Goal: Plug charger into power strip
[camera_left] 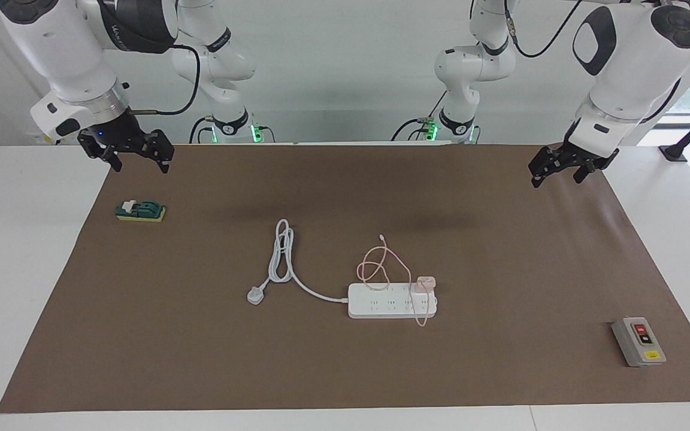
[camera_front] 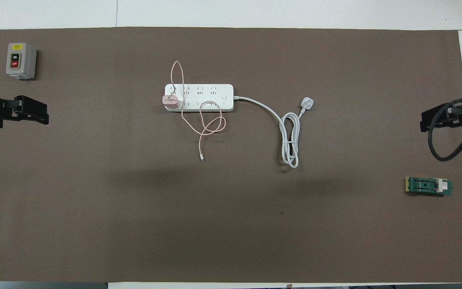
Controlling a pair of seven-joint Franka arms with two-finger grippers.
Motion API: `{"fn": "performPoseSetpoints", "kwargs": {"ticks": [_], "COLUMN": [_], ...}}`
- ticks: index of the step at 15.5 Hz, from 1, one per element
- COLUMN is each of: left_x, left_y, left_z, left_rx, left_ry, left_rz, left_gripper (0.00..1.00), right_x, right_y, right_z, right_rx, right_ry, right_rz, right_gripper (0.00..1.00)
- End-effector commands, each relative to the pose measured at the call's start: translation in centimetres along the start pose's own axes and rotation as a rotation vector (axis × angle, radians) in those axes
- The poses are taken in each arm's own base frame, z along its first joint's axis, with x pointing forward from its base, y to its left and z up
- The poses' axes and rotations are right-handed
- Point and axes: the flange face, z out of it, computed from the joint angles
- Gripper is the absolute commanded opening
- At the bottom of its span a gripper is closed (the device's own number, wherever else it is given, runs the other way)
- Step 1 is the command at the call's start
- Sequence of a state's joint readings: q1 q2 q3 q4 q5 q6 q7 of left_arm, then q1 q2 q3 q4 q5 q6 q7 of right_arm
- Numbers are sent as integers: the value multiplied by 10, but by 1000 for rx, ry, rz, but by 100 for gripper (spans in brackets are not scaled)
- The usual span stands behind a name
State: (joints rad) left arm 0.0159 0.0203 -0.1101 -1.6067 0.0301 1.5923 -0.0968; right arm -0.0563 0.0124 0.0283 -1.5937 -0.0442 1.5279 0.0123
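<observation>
Readable only in part: on the small grey box (camera_front: 21,60) toward the left arm's end of the tabletop, a red button (camera_front: 14,64) marked "OFF" in white, seen in the overhead view. Above it a black button (camera_front: 15,57) with a white mark, too small to make out, and a yellow label (camera_front: 17,47) with illegible print. On the right arm's dark upper housing (camera_left: 132,27), pale lettering, not legible. Elsewhere nothing readable.
</observation>
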Motion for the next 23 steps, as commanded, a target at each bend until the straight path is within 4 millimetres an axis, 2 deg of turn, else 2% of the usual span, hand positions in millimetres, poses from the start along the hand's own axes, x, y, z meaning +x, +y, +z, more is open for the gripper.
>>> {"fn": "performPoseSetpoints", "kwargs": {"ticks": [1,2,3,11,14,17,23], "left_x": [-3,6,7,5,6,9,9], "left_y": [-3,-2,-1,-3,5,-2,0], "left_z": [8,7,5,-6,-8,-8,-7], "left_rx": [-5,-13,-12,-16,-16,-17,-22], "left_ry": [-20,-23,-29,10,25,47,45], "left_rz": [18,20,21,46,60,48,48], "left_gripper": [100,100,100,100,100,100,100], "right_x": [-5,-5,-5,-6,-5,-5,-6], "right_y": [2,2,2,1,2,1,2], "right_z": [-1,-1,-1,-2,-1,-1,-2], "right_rx": [-4,-4,-4,-4,-4,-4,-4], "right_ry": [6,6,6,8,6,6,8], "right_rz": [12,12,12,10,12,10,12], "right_gripper": [100,100,100,100,100,100,100]}}
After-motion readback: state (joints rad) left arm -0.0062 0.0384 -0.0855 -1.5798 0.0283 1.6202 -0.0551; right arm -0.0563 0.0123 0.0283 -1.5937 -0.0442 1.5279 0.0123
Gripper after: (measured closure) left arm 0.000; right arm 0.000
